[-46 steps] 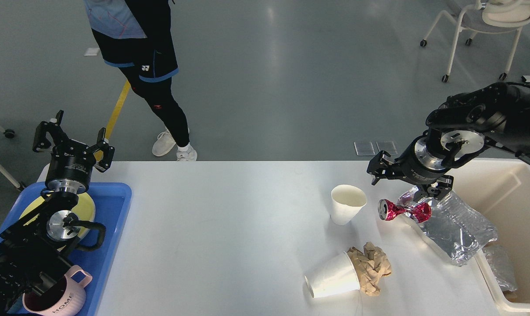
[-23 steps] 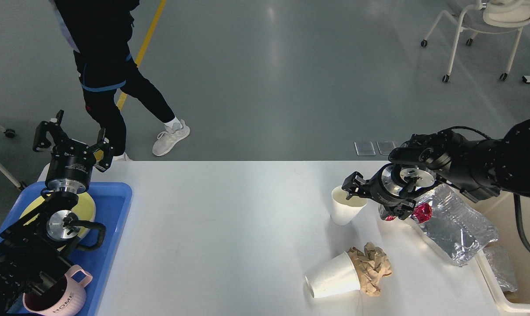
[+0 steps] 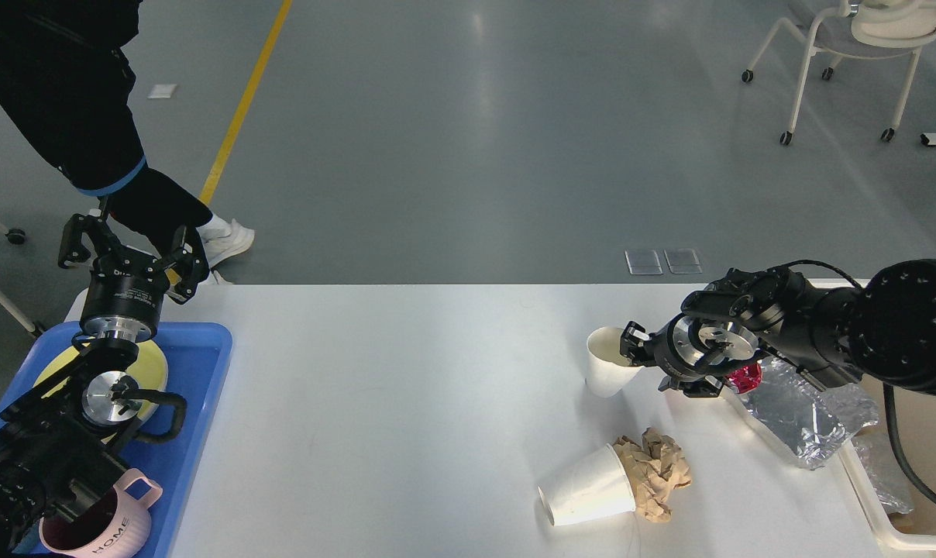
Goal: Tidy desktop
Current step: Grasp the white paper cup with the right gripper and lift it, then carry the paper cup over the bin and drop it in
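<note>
- Now, head view: spanning the lower frame, the desktop (image 3: 406,403), white and wide, with a blue tray (image 3: 204,349) lying at its left end and a cream bin (image 3: 913,535) showing at its right edge.
- Hovering above the tray's far end, the left gripper (image 3: 133,242), fingers spread wide apart and pointing level, holding nothing.
- Lying in the tray under that arm, a yellow plate (image 3: 154,364); standing at the tray's near end, a pink mug (image 3: 115,523) marked HOME.
- Reaching in low over the desktop from the right, the right gripper (image 3: 637,350), its tip at the rim of an upright cup (image 3: 607,372); fingers seen dark and end-on, so whether closing on the cup or not, cannot tell.
- Peeking out just behind that wrist, a red can (image 3: 745,377), mostly hidden.
- Lying beside the can and overhanging the bin's edge, a crumpled sheet of silver foil (image 3: 805,411).
- Resting nearer the front, a second cup (image 3: 588,496) on its side, touching a brown paper wad (image 3: 658,469).
- Standing on the grey floor beyond the desktop's far left corner, a person (image 3: 73,101) in dark clothes, one white shoe showing.
- Sitting at the far right, a wheeled chair (image 3: 848,39).
</note>
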Available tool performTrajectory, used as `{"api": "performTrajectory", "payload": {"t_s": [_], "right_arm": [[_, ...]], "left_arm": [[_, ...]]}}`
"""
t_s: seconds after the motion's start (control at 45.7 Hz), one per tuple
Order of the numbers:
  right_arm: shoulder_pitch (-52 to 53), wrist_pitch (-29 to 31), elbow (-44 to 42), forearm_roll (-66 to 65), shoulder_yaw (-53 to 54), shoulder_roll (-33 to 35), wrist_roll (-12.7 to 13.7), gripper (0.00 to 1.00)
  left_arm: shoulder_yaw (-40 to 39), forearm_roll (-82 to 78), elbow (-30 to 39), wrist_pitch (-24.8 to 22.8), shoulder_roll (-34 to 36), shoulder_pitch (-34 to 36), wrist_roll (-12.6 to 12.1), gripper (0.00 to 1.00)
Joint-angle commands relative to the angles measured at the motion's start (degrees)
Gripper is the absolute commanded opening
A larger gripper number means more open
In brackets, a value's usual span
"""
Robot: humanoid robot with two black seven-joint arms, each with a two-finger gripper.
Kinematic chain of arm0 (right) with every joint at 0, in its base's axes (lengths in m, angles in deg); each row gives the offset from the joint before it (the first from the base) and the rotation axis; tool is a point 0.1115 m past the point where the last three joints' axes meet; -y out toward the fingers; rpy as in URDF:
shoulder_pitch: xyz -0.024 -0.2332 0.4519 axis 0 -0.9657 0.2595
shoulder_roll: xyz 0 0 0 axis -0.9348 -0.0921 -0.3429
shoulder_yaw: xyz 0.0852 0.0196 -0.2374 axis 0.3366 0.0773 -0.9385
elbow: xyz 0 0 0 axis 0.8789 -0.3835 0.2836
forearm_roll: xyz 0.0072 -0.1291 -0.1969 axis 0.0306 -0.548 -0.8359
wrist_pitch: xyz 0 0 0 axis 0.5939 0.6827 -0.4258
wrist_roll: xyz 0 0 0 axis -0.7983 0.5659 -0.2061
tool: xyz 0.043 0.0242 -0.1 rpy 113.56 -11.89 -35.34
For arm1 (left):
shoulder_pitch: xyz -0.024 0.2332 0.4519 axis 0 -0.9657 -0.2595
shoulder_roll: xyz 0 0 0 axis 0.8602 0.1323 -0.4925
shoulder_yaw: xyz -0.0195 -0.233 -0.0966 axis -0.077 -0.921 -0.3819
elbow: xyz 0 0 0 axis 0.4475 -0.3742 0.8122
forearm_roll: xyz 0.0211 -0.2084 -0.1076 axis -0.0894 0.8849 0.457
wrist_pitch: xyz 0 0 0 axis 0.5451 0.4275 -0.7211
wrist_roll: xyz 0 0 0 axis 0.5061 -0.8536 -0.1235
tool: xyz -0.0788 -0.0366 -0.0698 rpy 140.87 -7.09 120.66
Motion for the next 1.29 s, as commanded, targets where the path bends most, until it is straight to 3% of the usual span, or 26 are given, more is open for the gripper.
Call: {"api": "performTrajectory", "payload": {"t_s": [0.0, 0.328, 0.787, 0.897, 1.094, 1.269], "right_arm": [[0.28, -1.63, 0.1, 0.0, 0.66, -0.01, -0.04, 0.0], [3.35, -2.26, 2.46, 0.0, 0.57, 0.87, 0.31, 0.0], [24.43, 2.22, 21.53, -0.71, -4.08, 12.02, 0.66, 0.0], [34.01, 6.0, 27.86, -1.06, -6.55, 16.06, 0.57, 0.0], [55.72, 19.97, 37.8, -3.6, -13.22, 19.15, 0.66, 0.0], [68.56, 24.46, 44.21, -6.07, -15.16, 19.06, 0.75, 0.0]], "left_arm": [[0.0, 0.0, 0.02, 0.05, 0.02, 0.0, 0.0, 0.97], [0.0, 0.0, 0.02, 0.05, -0.07, 0.0, 0.0, 0.97], [0.0, 0.0, 0.02, 0.05, -0.07, 0.0, 0.0, 0.97], [0.0, 0.0, 0.02, -0.04, -0.07, 0.0, 0.0, 0.97], [0.0, 0.0, -0.07, 0.05, 0.02, 0.0, 0.0, 0.97], [0.0, 0.0, -0.07, 0.05, 0.02, 0.0, 0.0, 0.97]]}}
